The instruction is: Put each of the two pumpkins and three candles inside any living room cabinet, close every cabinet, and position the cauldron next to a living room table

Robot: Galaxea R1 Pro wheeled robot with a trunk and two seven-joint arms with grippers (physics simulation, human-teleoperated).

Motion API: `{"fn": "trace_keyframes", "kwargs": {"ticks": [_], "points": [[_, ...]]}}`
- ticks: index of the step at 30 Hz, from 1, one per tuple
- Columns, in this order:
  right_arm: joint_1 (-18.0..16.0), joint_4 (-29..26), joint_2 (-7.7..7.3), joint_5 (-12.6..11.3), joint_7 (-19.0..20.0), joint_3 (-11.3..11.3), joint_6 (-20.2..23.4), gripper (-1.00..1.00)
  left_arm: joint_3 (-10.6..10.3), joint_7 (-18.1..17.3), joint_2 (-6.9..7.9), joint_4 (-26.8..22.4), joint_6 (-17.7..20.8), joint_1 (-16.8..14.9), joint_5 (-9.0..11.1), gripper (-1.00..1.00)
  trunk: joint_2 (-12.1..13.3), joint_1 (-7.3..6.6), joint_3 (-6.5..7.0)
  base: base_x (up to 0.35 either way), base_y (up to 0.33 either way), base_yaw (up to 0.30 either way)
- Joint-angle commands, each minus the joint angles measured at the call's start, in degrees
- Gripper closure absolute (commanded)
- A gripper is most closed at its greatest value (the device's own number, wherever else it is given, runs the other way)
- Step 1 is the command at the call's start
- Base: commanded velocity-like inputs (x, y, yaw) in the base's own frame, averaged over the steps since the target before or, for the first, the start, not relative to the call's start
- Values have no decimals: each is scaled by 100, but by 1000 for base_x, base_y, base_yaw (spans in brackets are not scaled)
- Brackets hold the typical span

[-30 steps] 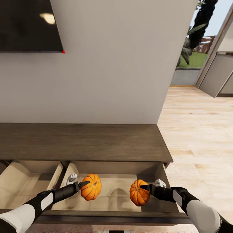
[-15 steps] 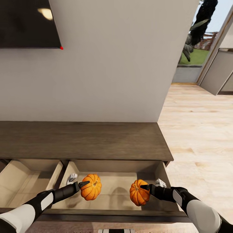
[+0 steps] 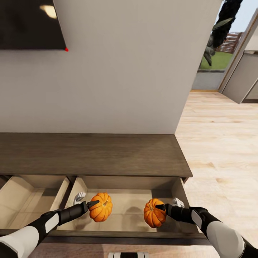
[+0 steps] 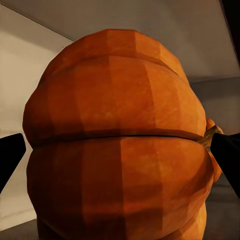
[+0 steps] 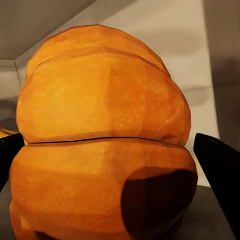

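Observation:
The long dark-brown cabinet (image 3: 89,154) stands against the wall with two pale-lined drawers pulled out. Over the right-hand drawer (image 3: 125,200) I hold both pumpkins. My left gripper (image 3: 94,207) is shut on the left pumpkin (image 3: 102,209), and my right gripper (image 3: 159,211) is shut on the right pumpkin (image 3: 152,215). In the left wrist view the ribbed orange pumpkin (image 4: 120,145) sits between the dark fingertips (image 4: 10,157). The right wrist view has the other pumpkin (image 5: 100,150) between its fingertips (image 5: 217,165). Candles and cauldron are out of view.
The left drawer (image 3: 25,200) is open with a bare beige inside. A dark TV (image 3: 28,25) hangs on the wall at upper left. Light wooden floor (image 3: 222,143) runs to the right toward a glazed opening with a plant (image 3: 218,32).
The whole picture has shifted slightly, so the camera has moved. Both grippers and their pumpkins hold the same places over the drawer.

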Motion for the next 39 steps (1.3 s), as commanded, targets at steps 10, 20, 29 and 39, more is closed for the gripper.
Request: {"fn": "trace_keyframes", "kwargs": {"ticks": [10,20,29,39], "points": [[-1,8,-6,-3,-11,-3,9,100,5,4,5,0,-1,0,0,100,0,0,-1,0,0,0],[0,9,-7,-12,-12,-6,-7,100,14,33,2,336,13,0,-6,100,0,0,-1,0,0,0],[0,9,-9,-12,-3,-5,-7,100,13,690,-26,527,8,0,26,100,0,0,-1,0,0,0],[0,15,-1,-11,-3,-5,-17,100,22,704,-19,514,4,0,27,100,0,0,-1,0,0,0]]}}
